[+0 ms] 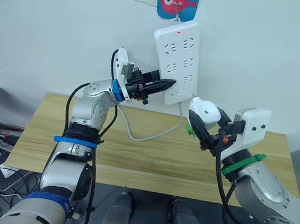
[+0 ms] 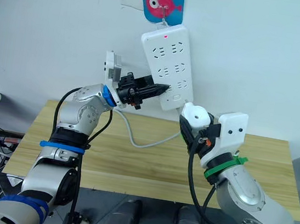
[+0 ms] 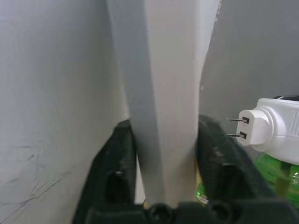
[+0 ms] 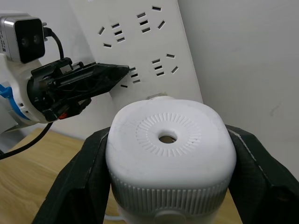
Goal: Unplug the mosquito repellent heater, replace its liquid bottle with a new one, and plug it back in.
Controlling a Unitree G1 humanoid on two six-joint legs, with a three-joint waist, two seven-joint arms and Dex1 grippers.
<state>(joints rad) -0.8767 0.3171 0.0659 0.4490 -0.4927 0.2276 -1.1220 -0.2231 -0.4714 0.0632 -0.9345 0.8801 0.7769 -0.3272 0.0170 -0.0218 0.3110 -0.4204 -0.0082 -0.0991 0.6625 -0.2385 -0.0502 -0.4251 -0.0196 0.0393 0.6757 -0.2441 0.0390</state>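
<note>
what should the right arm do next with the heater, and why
Probably carry the mosquito repellent heater up and toward the power strip, prongs first. The right gripper holds the heater clear of the strip, its two prongs bare, a green bottle under it. The left gripper clamps the strip's left edge, steadying it.

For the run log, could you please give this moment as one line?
left gripper: shut on power strip edge | right gripper: shut on heater, unplugged, prongs showing | green bottle: attached
</note>
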